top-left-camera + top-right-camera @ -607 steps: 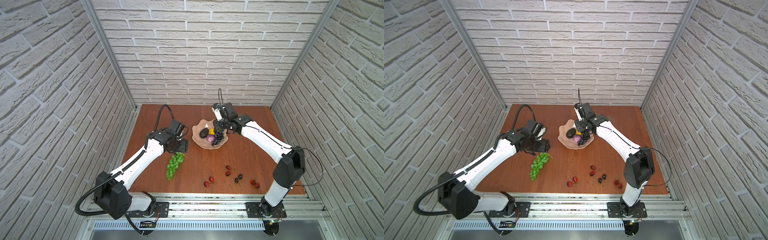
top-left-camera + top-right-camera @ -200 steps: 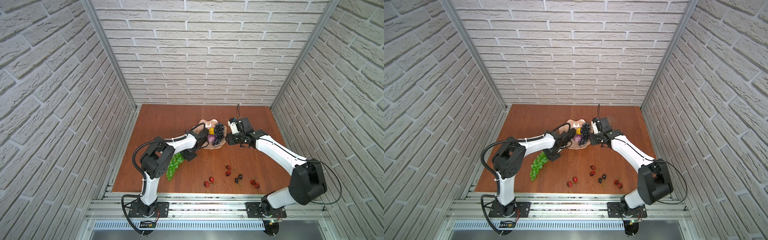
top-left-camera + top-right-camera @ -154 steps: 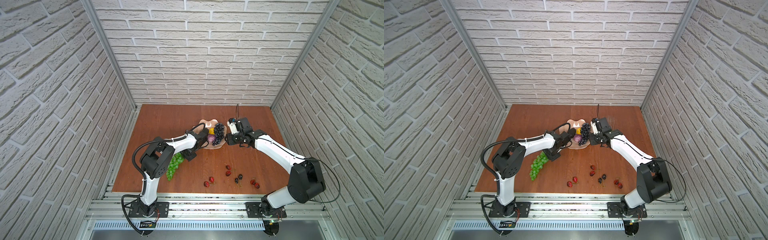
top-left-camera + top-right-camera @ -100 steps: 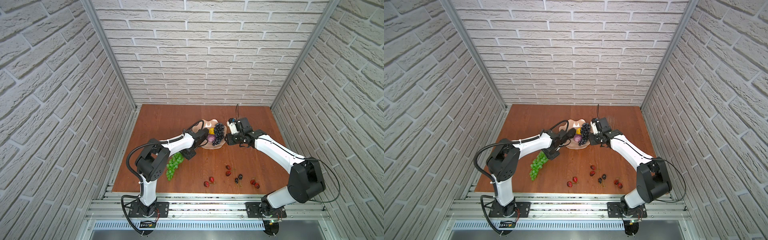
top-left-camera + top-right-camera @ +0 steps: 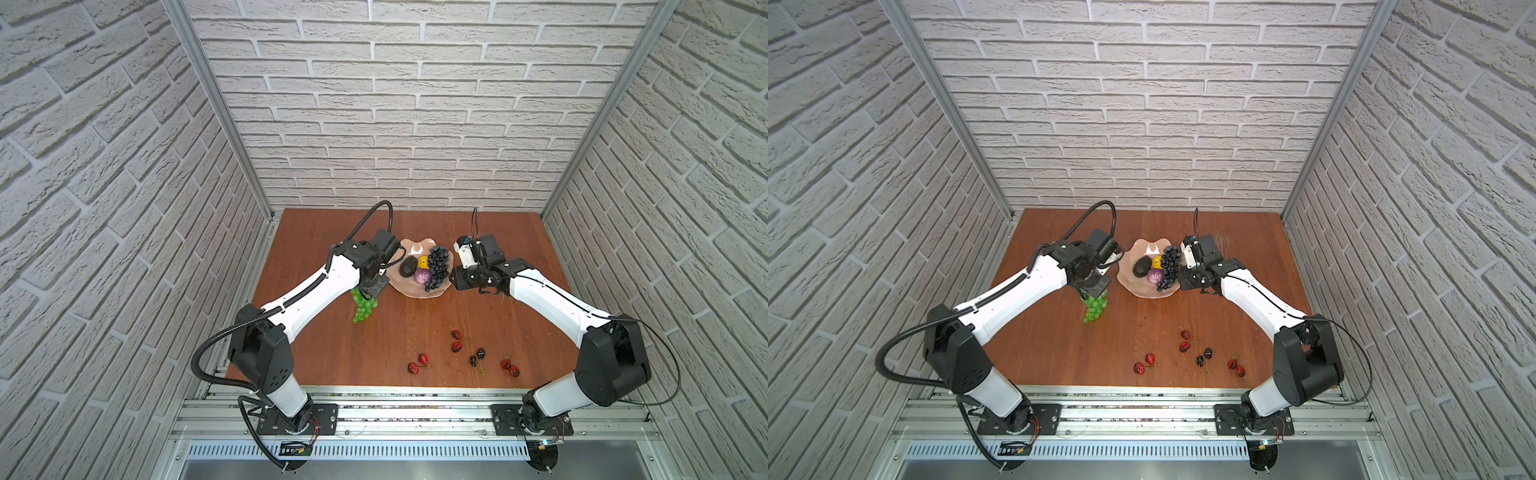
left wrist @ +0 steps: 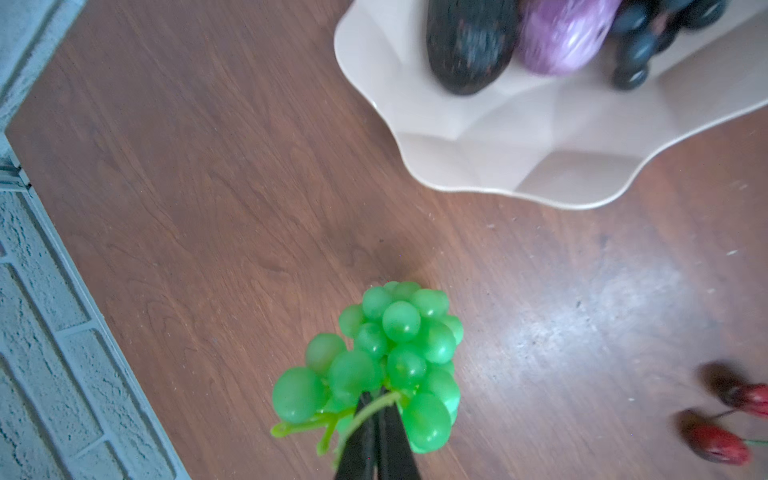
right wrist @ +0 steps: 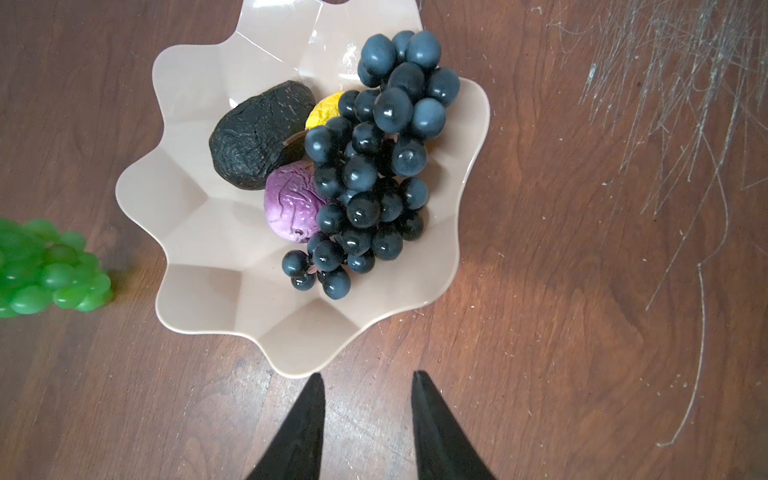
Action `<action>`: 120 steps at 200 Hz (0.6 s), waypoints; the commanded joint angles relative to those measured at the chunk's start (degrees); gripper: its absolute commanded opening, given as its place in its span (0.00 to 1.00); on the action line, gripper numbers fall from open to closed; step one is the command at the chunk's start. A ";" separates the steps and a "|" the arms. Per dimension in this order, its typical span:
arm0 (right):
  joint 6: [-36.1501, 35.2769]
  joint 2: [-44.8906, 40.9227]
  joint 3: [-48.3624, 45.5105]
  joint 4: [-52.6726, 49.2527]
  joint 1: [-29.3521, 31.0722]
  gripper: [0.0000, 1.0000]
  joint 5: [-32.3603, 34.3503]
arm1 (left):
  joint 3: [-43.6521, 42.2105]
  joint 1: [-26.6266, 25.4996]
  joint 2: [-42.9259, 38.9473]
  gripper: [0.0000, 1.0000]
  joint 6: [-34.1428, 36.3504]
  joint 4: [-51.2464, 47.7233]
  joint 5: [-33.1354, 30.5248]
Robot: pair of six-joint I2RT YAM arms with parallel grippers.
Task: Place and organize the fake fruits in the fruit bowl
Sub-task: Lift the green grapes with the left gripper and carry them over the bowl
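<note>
The left tool [image 6: 375,409] is closed tight on the thin green stem of the green grape bunch [image 6: 386,353]. The bunch hangs under it over the desk [image 5: 498,232], just to the left of the fruit bowl [image 7: 208,286] and a little nearer. From the shadow below it, I judge that it is lifted clear of the wood.

The right tool [image 7: 368,376] is partly open and holds nothing. It waits just beside the right rim of the bowl, not touching it.

In the bowl lie the dark avocado [image 7: 259,135], the small yellow lemon-like fruit [image 7: 326,110], the purple round fruit [image 7: 291,203] and the dark blue-black grape bunch [image 7: 374,166]. They fill the middle and the right side. The near-left part of the bowl is bare. The cherries [image 5: 457,346] are on the near part of the desk, well apart from the bowl.

The step in hand seems to be bringing the green bunch into the bowl. To do it well, the left tool should:
- rise first, so that the lowest grapes pass over the wavy rim and do not push the light bowl;
- move slowly to the right and far, because a bunch held only by its stem can swing or slip;
- lower the bunch onto the bare near-left part, beside the avocado;
- open only when the grapes rest there.

The right tool should keep out of the path.
</note>
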 commanded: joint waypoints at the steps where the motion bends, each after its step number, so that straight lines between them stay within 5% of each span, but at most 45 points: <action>1: 1.13 -2.19 2.53 0.91 -0.25 0.37 0.69 | 7.12 0.16 -0.99 0.00 -1.49 -2.23 3.74; 62: 2.15 -2.10 2.60 2.50 -0.20 0.36 -0.34 | 25.00 0.14 6.09 0.00 -3.07 -3.45 11.66; 120: 1.55 -2.69 1.68 2.60 -0.22 0.36 -0.06 | 27.79 0.05 11.00 0.00 -4.92 1.55 19.17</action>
